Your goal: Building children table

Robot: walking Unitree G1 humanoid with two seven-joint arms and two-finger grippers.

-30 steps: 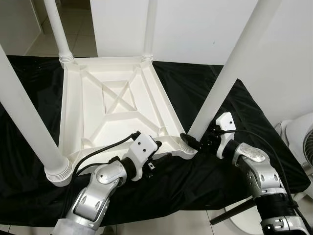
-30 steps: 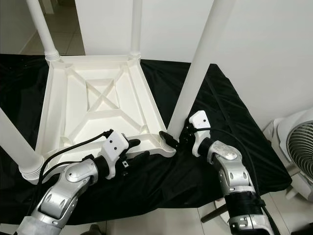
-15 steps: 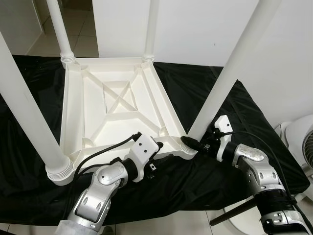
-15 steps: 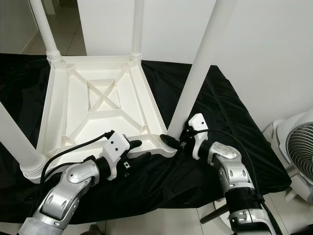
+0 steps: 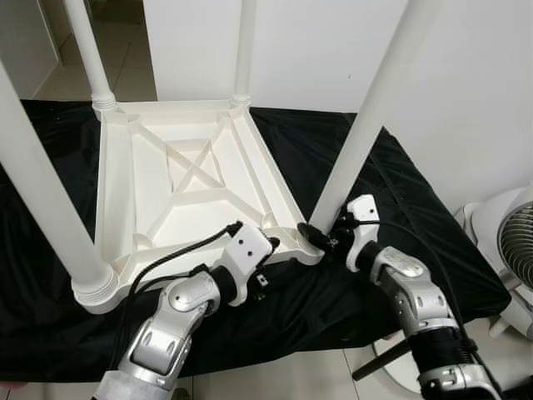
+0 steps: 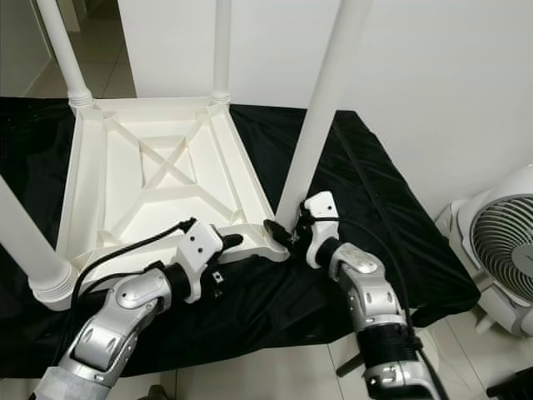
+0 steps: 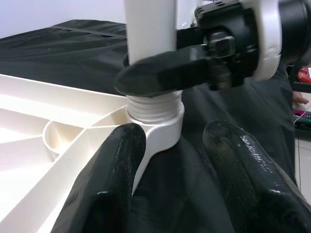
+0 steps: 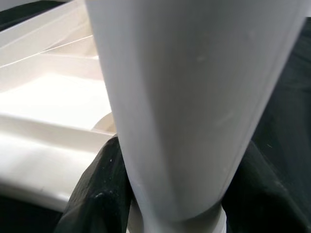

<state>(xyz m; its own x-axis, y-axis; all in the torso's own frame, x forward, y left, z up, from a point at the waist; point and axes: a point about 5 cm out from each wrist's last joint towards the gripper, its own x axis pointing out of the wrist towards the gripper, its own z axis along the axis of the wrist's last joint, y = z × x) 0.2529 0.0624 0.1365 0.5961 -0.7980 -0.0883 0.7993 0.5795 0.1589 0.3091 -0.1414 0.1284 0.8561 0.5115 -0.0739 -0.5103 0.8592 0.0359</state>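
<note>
The upturned white table (image 5: 191,187) lies mid-frame on a black cloth (image 5: 400,192). The right gripper (image 5: 321,239) is clamped on the near-right leg (image 5: 358,125) at its socket — apparently screwing it in. The left gripper (image 5: 268,254), fingers apart, braces the corner; next comes another twist.

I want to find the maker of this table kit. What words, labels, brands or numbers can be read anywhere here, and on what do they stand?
None can be read.
Upturned white table: plain moulded plastic, no mark.
Near right leg, gripped at its base by the right end effector: plain.
Left end effector at the table's near edge: no label.
Fan: no legible mark.
Black cloth: unmarked.
</note>
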